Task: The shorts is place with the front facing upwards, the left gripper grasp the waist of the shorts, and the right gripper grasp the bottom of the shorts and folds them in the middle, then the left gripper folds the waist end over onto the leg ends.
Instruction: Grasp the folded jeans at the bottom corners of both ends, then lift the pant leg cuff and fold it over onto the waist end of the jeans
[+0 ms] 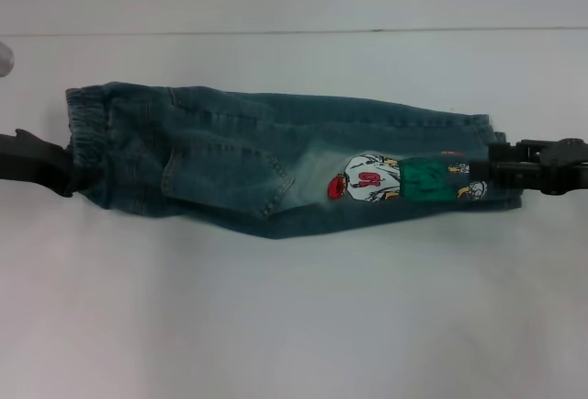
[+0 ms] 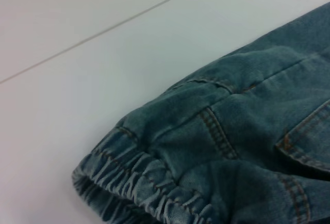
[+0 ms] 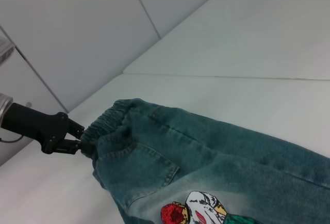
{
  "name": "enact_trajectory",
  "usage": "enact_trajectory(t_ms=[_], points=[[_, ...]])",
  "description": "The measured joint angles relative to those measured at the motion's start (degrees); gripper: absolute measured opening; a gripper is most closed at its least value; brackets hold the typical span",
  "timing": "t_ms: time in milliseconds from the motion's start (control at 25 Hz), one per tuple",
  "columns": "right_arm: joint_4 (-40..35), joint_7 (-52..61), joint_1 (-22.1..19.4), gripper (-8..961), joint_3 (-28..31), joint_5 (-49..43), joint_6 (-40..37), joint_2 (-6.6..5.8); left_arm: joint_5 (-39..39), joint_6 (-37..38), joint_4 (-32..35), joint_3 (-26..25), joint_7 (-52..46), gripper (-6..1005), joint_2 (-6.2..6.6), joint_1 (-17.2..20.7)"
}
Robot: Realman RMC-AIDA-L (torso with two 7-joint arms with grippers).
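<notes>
The blue-green denim shorts (image 1: 276, 155) are doubled lengthwise and stretched across the white table between my two grippers. At the left end, the left gripper (image 1: 75, 176) is closing on the lower part of the ruffled waist (image 1: 87, 123). The right wrist view shows this left gripper (image 3: 85, 147) closing around the waist (image 3: 111, 114). The gathered waist band (image 2: 149, 185) shows at the bottom of the left wrist view. At the far right, the right gripper (image 1: 494, 167) is open at the leg ends (image 1: 487, 142), beside the cartoon print (image 1: 386, 180). The shorts' lower edge sags in the middle.
The white table top (image 1: 294, 325) runs wide in front of the shorts. A seam line (image 1: 276, 31) crosses behind them. A small shiny object (image 1: 5, 57) sits at the far left edge. Tiled wall panels (image 3: 77, 22) stand beyond the table.
</notes>
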Motion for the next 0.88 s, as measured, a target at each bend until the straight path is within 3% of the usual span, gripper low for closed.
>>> enact_trajectory(t_ms=[400, 640, 800, 880], points=[[0.00, -0.03, 0.49, 734, -0.31, 0.13, 0.97, 0.41, -4.01, 4.20, 1.20, -0.53, 0.31, 123, 0.63, 0.17], [0.00, -0.46, 0.61, 734, -0.11, 0.44, 1.54, 0.69, -5.98, 7.83, 3.72, -1.30, 0.14, 101, 0.83, 0.22], [-0.01, -1.23, 0.62, 733, -0.13, 2.26, 3.33, 1.80, -9.68, 12.12, 6.04, -1.63, -0.07, 86, 1.56, 0.59], [-0.01, -2.26, 0.62, 733, -0.17, 3.92, 4.63, 2.96, -11.83, 14.81, 6.52, -2.44, -0.08, 82, 2.21, 0.49]])
